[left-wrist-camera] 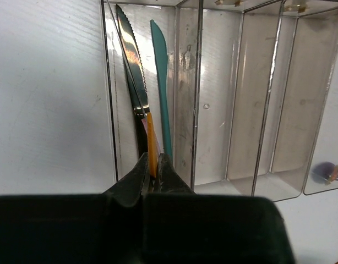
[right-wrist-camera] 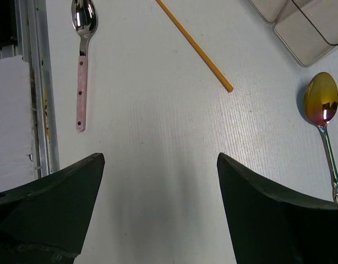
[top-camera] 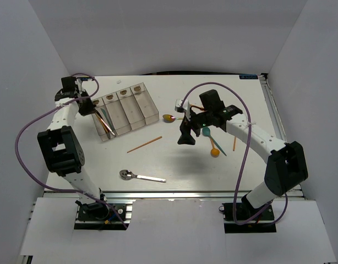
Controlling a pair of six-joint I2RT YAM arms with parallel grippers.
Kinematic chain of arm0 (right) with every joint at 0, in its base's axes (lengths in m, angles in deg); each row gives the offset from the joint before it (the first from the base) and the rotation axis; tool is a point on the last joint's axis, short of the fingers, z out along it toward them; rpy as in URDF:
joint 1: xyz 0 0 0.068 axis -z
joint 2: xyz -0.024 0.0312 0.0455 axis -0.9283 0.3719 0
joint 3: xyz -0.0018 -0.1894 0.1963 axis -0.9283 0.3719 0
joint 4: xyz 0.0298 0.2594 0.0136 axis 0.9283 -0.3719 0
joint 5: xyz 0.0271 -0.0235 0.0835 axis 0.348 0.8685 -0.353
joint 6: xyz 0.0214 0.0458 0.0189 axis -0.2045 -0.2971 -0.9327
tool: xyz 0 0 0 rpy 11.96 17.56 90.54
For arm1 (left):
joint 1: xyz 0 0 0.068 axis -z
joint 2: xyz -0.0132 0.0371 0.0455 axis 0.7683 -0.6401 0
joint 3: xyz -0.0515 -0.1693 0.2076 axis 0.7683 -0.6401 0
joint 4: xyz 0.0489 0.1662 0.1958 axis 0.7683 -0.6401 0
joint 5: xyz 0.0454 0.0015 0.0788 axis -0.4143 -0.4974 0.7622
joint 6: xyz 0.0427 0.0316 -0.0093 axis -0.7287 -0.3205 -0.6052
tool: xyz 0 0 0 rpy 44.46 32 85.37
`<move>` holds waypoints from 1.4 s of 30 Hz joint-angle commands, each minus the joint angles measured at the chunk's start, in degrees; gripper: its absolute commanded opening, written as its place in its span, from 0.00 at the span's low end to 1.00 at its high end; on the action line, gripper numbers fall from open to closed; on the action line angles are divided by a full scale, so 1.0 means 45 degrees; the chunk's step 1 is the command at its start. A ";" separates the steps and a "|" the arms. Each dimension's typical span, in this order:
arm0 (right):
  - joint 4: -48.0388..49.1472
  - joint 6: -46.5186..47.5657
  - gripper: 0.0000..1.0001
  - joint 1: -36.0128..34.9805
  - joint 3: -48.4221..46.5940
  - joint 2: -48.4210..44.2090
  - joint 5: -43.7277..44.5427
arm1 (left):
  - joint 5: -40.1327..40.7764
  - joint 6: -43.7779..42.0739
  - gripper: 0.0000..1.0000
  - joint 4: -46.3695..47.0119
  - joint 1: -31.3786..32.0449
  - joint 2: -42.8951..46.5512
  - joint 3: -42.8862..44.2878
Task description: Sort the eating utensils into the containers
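The containers (top-camera: 137, 108) (left-wrist-camera: 229, 121) are four clear bins in a row at the back left. In the leftmost bin lie a teal knife (left-wrist-camera: 160, 71) and a serrated knife with a black handle. My left gripper (left-wrist-camera: 152, 169) (top-camera: 93, 106) is shut on the orange handle of another, thin utensil at the bin's end. My right gripper (right-wrist-camera: 161, 159) (top-camera: 186, 138) hangs open over bare table with nothing between its fingers. Loose on the table are an orange chopstick (top-camera: 144, 144) (right-wrist-camera: 194, 47), a pink-handled spoon (top-camera: 142, 176) (right-wrist-camera: 82, 66) and an iridescent spoon (top-camera: 169, 117) (right-wrist-camera: 322, 104).
A teal spoon (top-camera: 206, 132), an orange spoon (top-camera: 214, 152) and a short orange stick (top-camera: 234, 143) lie under and beside the right arm. White walls close in the table on three sides. A metal rail (top-camera: 174, 194) runs along the near edge.
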 commanded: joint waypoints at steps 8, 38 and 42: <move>-0.0025 0.0234 0.89 0.0091 -0.0028 -0.0054 -0.0314 | -0.0172 -0.0328 0.00 0.0267 -0.0019 -0.0206 0.0511; 0.1145 0.3451 0.89 0.1241 -0.0087 -0.0816 -0.0369 | -0.1285 0.0509 0.84 0.0207 -0.0018 0.5122 -0.3035; -0.0582 0.7054 0.89 0.1965 -0.0047 -0.0816 -0.3567 | -0.2589 0.1543 0.90 0.0734 -0.0018 0.7482 -0.4890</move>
